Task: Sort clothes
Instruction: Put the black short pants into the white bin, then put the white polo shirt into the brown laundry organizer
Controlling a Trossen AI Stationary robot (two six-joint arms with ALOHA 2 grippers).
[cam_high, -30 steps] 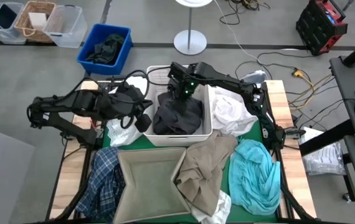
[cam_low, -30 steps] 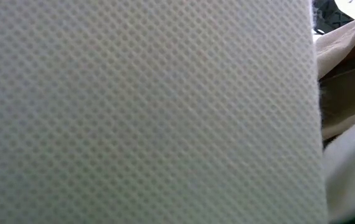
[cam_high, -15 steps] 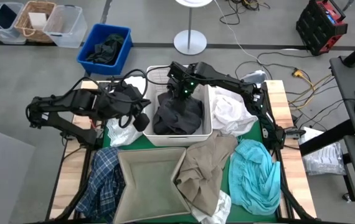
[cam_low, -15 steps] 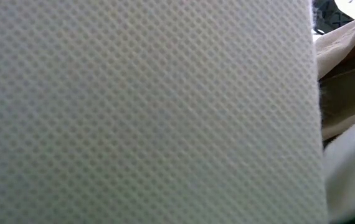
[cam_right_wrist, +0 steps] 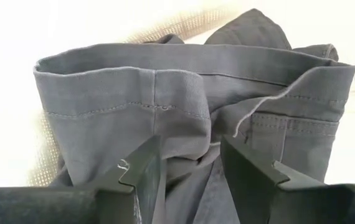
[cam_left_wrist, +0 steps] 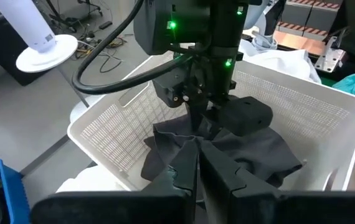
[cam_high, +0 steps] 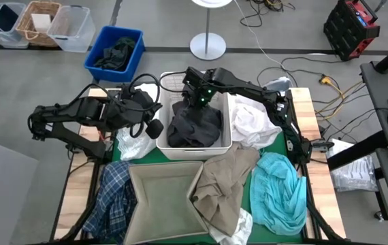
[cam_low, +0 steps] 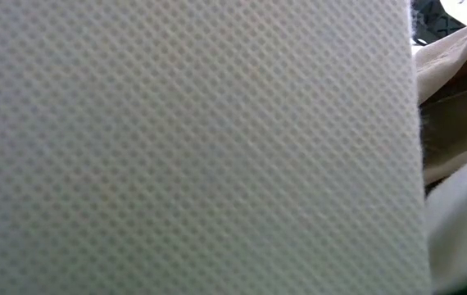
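Note:
A dark grey garment lies bunched in the white mesh basket at the table's middle. My right gripper points down over the basket's far end and is shut on this garment. My left gripper is shut and empty, just outside the basket's left wall, above a white garment. The left wrist view shows its fingers together, with the right gripper beyond. A plaid shirt, a beige garment, a teal garment and another white garment lie on the table. My right gripper pinches a bunched fold of the dark grey garment between its two fingers, just below a stitched waistband-like edge. The fingers come from above, pointing down. The garment rests in the basket, its folds drawn up toward the fingers.
A beige fabric bin stands at the table's near side; its woven wall fills most of the low view. A blue bin with dark green cloth stands on the floor beyond the far left. Clothes cover most of the table's right and near parts.
My left gripper has drifted a little toward the table's far edge, staying shut beside the basket's left wall. My right gripper and the dark grey garment have kept still.

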